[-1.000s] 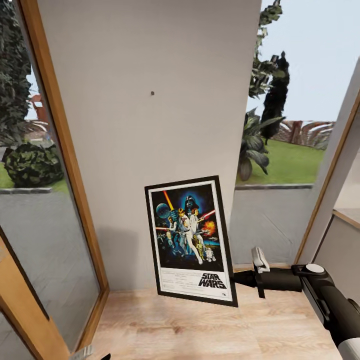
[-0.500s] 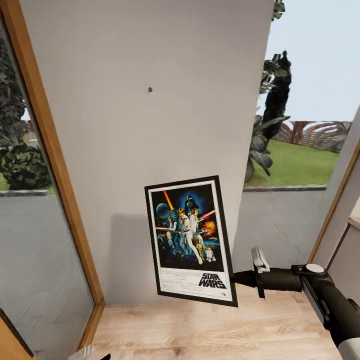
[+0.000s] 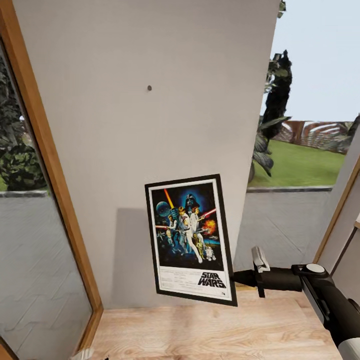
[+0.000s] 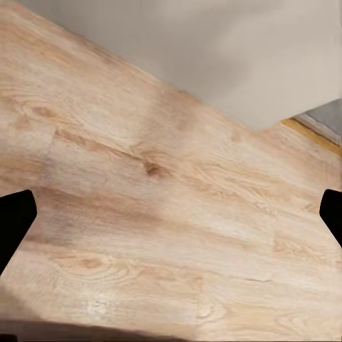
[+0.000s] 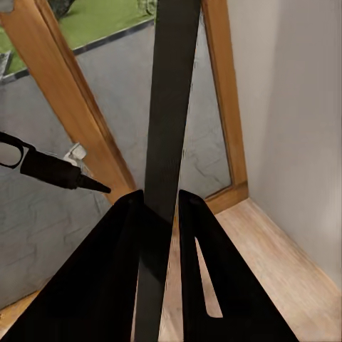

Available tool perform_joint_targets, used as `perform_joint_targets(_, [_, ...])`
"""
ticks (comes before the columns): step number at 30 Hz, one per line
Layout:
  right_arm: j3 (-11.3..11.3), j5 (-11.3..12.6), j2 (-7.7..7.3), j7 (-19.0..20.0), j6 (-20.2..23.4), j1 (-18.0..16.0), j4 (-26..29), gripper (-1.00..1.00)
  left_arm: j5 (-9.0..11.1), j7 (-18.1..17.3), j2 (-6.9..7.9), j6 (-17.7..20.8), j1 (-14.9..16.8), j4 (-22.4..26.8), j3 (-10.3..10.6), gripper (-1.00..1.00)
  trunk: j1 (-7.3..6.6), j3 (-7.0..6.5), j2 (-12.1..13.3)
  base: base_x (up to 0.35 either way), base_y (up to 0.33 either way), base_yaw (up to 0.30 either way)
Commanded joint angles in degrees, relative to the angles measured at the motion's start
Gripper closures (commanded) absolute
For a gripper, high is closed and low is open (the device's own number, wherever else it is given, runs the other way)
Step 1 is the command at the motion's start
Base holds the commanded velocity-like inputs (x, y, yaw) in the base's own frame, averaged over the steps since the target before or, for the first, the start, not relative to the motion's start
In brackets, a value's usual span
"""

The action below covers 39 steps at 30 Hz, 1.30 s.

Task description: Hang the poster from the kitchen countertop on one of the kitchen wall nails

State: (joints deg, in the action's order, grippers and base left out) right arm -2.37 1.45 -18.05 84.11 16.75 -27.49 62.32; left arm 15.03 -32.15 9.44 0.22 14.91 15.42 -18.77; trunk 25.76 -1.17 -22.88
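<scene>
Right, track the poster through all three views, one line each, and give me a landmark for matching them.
Head view: the poster hangs lower centre, face-on, its right edge pinched by the right tool, below the wall nail.
Right wrist view: seen edge-on as a dark strip running up from between the fingers.
Left wrist view: not in it.
Shared landmark: the pale wood floor meeting the grey wall.

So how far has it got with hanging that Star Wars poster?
The pick-up looks done: the right gripper is clamped on the poster by its edge, holding it upright in front of the grey wall. In hand is getting it to the wall. Left to do: raise it to the nail, which sits well above the frame's top, and hook it on.
</scene>
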Motion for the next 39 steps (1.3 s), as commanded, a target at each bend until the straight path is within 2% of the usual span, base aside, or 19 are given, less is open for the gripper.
perform_joint_targets(1, [0.0,1.23,-0.03,0.33,0.76,-0.02,-0.01,1.0,0.27,-0.28,0.35,-0.05,0.03,-1.48,-0.1,-1.0,0.02,0.02,-0.04,0.002,0.001,0.0])
perform_joint_targets(5, [0.0,4.58,-0.05,0.39,0.75,-0.02,-0.01,1.0,0.33,-1.2,1.75,-0.35,0.03,-4.98,-0.12,-1.0,0.02,0.02,-0.04,0.001,0.0,0.0])
perform_joint_targets(7, [0.03,5.33,-0.05,0.37,0.76,-0.02,0.01,1.0,0.34,-2.59,2.05,-0.41,0.03,-5.7,-0.12,-1.0,0.02,0.02,-0.04,0.0,0.0,0.0])
perform_joint_targets(11, [0.07,6.24,-0.05,0.28,0.91,-0.04,0.49,1.0,0.29,-4.51,2.31,-0.46,0.03,-6.28,-0.09,-1.0,0.02,0.02,-0.04,0.0,0.0,0.0])
perform_joint_targets(19, [0.09,7.48,0.1,0.09,2.67,-1.06,3.72,1.0,0.27,-5.17,3.29,-0.48,0.03,-6.52,-0.12,-1.0,0.02,0.02,-0.04,0.0,0.0,0.0])
perform_joint_targets(22, [0.14,7.57,1.33,0.08,8.13,-3.88,7.59,1.0,0.27,-5.19,3.5,-0.48,0.03,-6.54,-0.11,-1.0,0.02,0.02,-0.04,0.0,0.0,0.0])
perform_joint_targets(23, [0.22,7.55,2.77,0.06,13.46,-8.78,9.7,1.0,0.27,-5.2,3.58,-0.48,0.03,-6.54,-0.12,-1.0,0.02,0.02,-0.04,0.0,0.0,0.0])
perform_joint_targets(27, [0.31,7.48,3.32,0.02,18.71,-14.66,10.27,1.0,0.27,-5.23,3.64,-0.48,0.03,-6.54,-0.13,-1.0,0.02,0.02,-0.04,0.0,0.0,0.0])
perform_joint_targets(33, [0.34,7.45,3.53,0.0,24.51,-20.26,10.35,1.0,0.27,-5.27,3.65,-0.48,0.03,-6.54,-0.13,-1.0,0.02,0.02,-0.04,0.0,0.0,0.0])
perform_joint_targets(39, [0.4,7.25,4.92,0.0,29.06,-26.21,10.27,1.0,0.27,-5.29,3.66,-0.48,0.03,-6.54,-0.13,-1.0,0.02,0.02,-0.04,0.0,0.0,0.0])
